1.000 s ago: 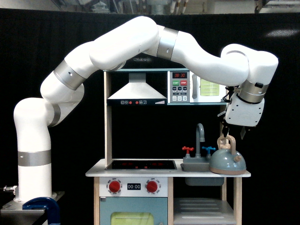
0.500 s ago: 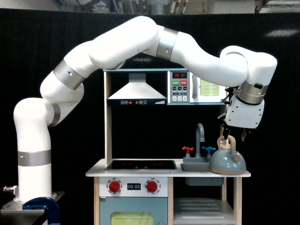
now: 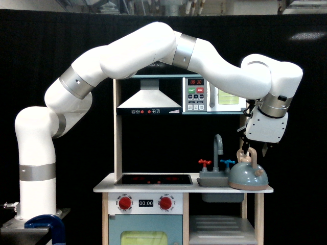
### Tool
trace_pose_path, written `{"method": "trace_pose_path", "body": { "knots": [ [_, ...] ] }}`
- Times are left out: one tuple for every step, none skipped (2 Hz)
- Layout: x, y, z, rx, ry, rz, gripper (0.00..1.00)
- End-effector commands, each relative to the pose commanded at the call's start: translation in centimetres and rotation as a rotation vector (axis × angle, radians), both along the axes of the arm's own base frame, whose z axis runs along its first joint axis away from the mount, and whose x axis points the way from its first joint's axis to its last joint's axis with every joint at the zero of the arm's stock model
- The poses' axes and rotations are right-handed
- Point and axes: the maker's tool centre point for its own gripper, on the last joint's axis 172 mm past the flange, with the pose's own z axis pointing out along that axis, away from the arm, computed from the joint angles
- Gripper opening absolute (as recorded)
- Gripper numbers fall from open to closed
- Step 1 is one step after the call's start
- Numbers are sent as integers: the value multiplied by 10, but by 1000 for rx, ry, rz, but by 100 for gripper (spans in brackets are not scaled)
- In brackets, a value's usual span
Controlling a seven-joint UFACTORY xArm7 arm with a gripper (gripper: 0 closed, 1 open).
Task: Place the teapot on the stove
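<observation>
exterior view, single arm over a toy kitchen. hand (image 3: 254,149) hangs directly above the teapot (image 3: 248,175), fingertips at the top of the looped handle; whether they are spread beside the loop or pinched on it cannot be told at this size. the tilted approach suits the tall handle, the one part that offers a grip. teapot: squat grey-blue dome, tan base rim, tan loop handle, upright, its short spout not clearly made out here; it stands on the white worktop (image 3: 104,189), just beside the grey sink (image 3: 213,179) at its 3 o'clock. faucet (image 3: 218,149) rises at the teapot's 10 o'clock. stove (image 3: 153,179), a black panel with red rings, lies well apart at the teapot's 9 o'clock and bears nothing, so the transfer is judged not yet done.
</observation>
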Motion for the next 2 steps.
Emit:
{"method": "trace_pose_path", "body": {
  "knots": [
    [3,35,-6,0,0,0,100],
    [7,59,-11,0,0,0,100]
  ]
}}
